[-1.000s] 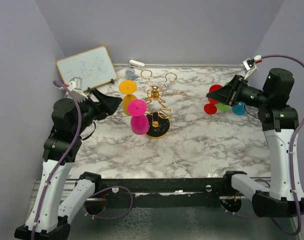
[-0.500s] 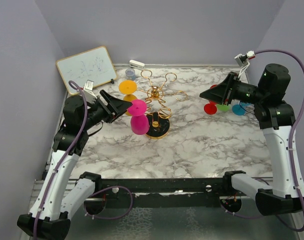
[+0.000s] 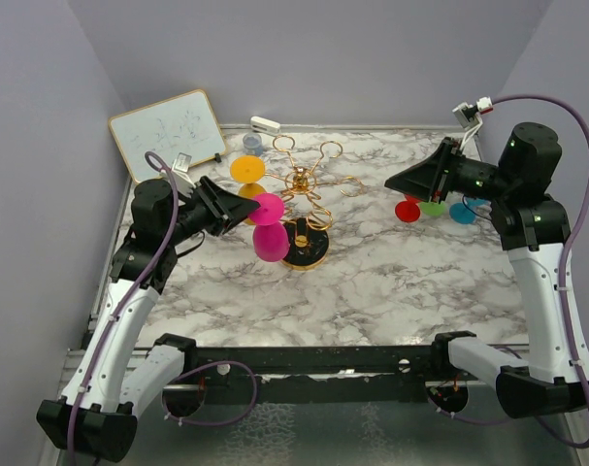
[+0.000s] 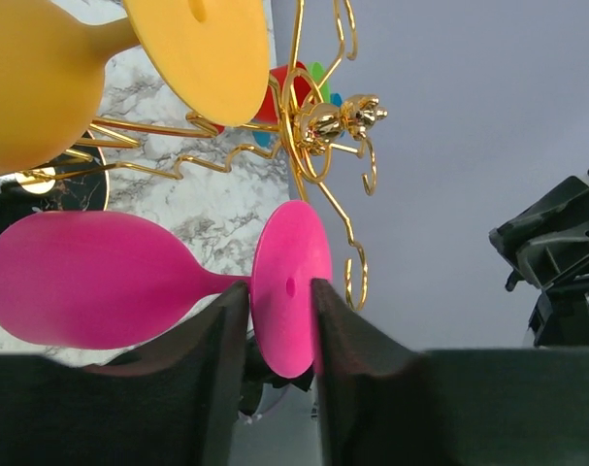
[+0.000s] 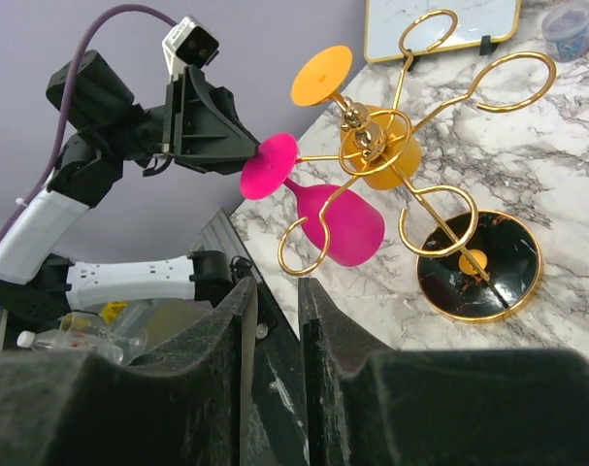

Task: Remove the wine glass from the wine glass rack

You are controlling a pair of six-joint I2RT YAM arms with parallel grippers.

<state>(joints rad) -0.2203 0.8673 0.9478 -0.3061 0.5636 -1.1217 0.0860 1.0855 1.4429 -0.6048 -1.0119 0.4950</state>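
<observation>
Just beside pink glass [image 3: 269, 239], orange glass [image 3: 247, 169].

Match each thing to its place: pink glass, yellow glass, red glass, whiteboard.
Things:
1 pink glass
2 yellow glass
3 red glass
4 whiteboard

Places:
A right of the rack
B far left corner
C foot inside the left pincer
D hanging on the rack, untouched

Pairs: 1-C; 2-D; 3-A; 4-B
</observation>
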